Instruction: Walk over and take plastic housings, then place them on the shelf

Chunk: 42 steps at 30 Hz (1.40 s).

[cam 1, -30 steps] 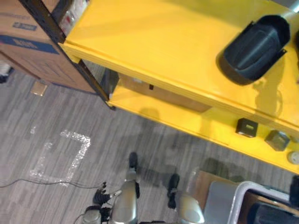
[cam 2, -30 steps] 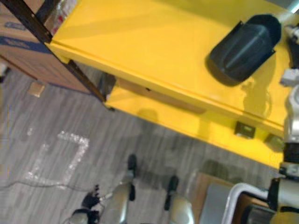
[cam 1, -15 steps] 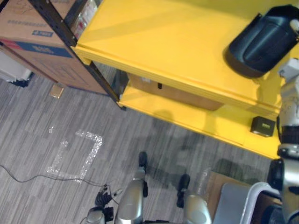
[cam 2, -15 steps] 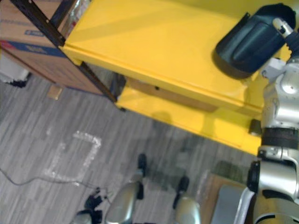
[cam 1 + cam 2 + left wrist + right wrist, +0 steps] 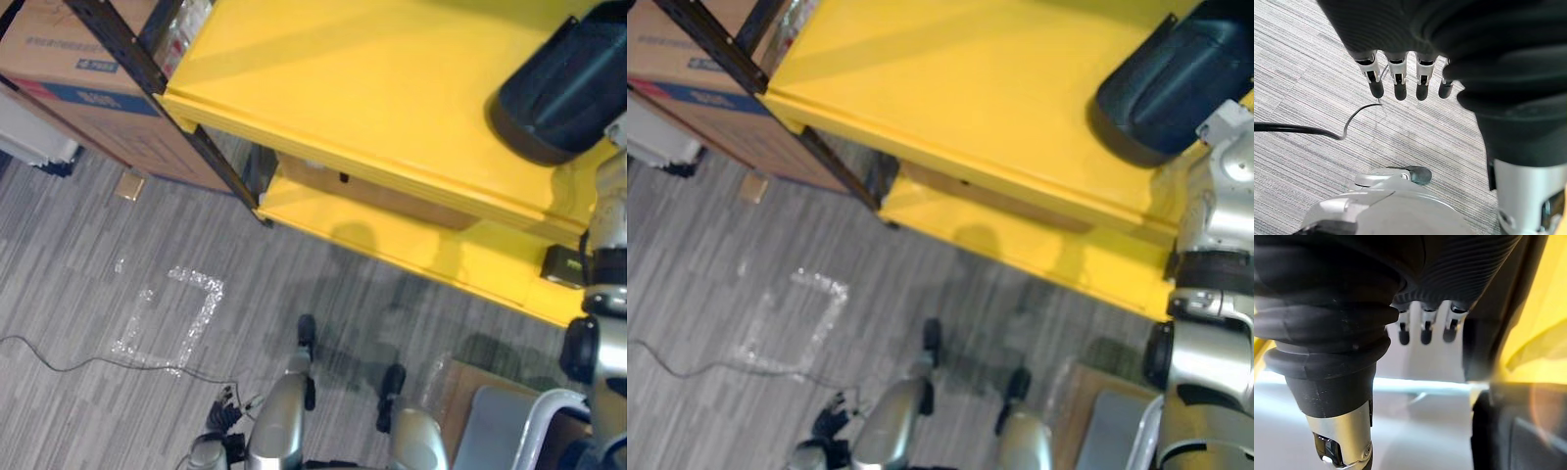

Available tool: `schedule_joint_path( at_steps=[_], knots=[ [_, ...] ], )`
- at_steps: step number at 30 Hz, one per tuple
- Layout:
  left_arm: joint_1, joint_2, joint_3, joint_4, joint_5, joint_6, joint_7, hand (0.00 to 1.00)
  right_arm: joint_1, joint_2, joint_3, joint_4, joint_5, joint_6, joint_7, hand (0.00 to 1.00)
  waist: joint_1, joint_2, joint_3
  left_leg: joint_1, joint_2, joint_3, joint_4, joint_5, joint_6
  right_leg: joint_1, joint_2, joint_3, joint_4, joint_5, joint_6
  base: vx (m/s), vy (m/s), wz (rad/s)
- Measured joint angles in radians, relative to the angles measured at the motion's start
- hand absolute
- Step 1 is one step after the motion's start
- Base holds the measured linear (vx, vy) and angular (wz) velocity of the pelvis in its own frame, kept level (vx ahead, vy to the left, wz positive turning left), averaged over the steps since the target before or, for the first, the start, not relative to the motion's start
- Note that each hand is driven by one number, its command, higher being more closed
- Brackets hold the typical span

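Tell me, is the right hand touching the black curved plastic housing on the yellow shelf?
Cannot tell: the right wrist view shows the right hand beside the black plastic housing, contact unclear.

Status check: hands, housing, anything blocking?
Left hand open, hanging over floor. Right hand open, empty, up by black housing. Housing sits atop yellow shelf. Cardboard box off at shelf's left end.

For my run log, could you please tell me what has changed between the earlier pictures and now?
The right arm has risen, bringing the right hand up towards the black plastic housing on the yellow shelf; its fingers are relaxed and hold nothing. The housing kept its place; the overall shift is the camera's. The left hand hangs open over the floor.
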Motion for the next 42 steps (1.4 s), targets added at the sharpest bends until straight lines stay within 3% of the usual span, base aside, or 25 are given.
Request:
schedule_joint_path(
  at_steps=[5, 10, 16, 20, 27, 35, 42],
  knots=[
    [-0.001, 0.001, -0.006, 0.001, -0.030, 0.005, -0.002, 0.00, -0.019, -0.008, 0.000, 0.048, 0.105, 0.024, 0.095, 0.00, 0.001, 0.002, 0.001, 0.000, 0.000, 0.000, 0.000, 0.000, 0.000, -0.001, -0.001, 0.000, 0.003, -0.001, 0.001, 0.00, 0.000, 0.00],
    [-0.001, 0.001, -0.005, 0.004, -0.029, 0.005, -0.008, 0.00, -0.041, -0.045, 0.013, 0.130, 0.216, 0.106, 0.273, 0.00, 0.006, 0.003, 0.002, -0.006, -0.002, 0.000, 0.000, -0.003, -0.004, -0.017, -0.007, -0.001, 0.026, -0.012, 0.001, 0.00, 0.000, 0.00],
    [0.000, 0.001, -0.005, 0.021, -0.029, 0.004, -0.029, 0.00, -0.103, -0.124, 0.075, 0.224, 0.294, 0.163, 0.425, 0.00, 0.005, 0.006, 0.004, -0.003, -0.008, 0.000, 0.000, -0.002, -0.003, -0.020, -0.015, -0.001, 0.041, -0.022, 0.002, 0.00, 0.000, 0.00],
    [0.000, 0.001, -0.006, 0.021, -0.029, 0.004, -0.043, 0.00, -0.157, -0.161, 0.137, 0.273, 0.293, 0.181, 0.459, 0.00, 0.006, 0.016, 0.009, -0.003, -0.007, -0.001, 0.000, -0.001, -0.001, -0.022, -0.016, -0.001, 0.047, -0.026, 0.002, 0.02, -0.033, 0.00],
    [0.000, 0.002, -0.009, 0.020, -0.030, 0.003, -0.047, 0.00, -0.226, -0.199, 0.206, 0.327, 0.266, 0.198, 0.453, 0.00, 0.013, 0.032, 0.017, -0.003, -0.009, -0.002, 0.000, 0.000, 0.000, -0.024, -0.018, -0.003, 0.054, -0.030, 0.002, 0.01, -0.024, 0.01],
    [0.000, 0.004, -0.019, 0.019, -0.030, 0.003, -0.051, 0.00, -0.267, -0.230, 0.270, 0.358, 0.209, 0.193, 0.464, 0.00, 0.025, 0.045, 0.023, -0.006, -0.010, -0.017, 0.000, 0.005, -0.003, -0.031, -0.020, -0.015, 0.078, -0.045, -0.002, 0.01, -0.043, 0.05],
    [0.000, 0.016, -0.019, 0.015, -0.030, 0.005, -0.057, 0.00, -0.304, -0.243, 0.360, 0.382, 0.115, 0.168, 0.538, 0.00, 0.030, 0.049, 0.024, -0.009, -0.009, -0.026, 0.000, 0.007, -0.005, -0.036, -0.020, -0.020, 0.089, -0.054, -0.003, 0.01, -0.043, 0.03]
  ],
)
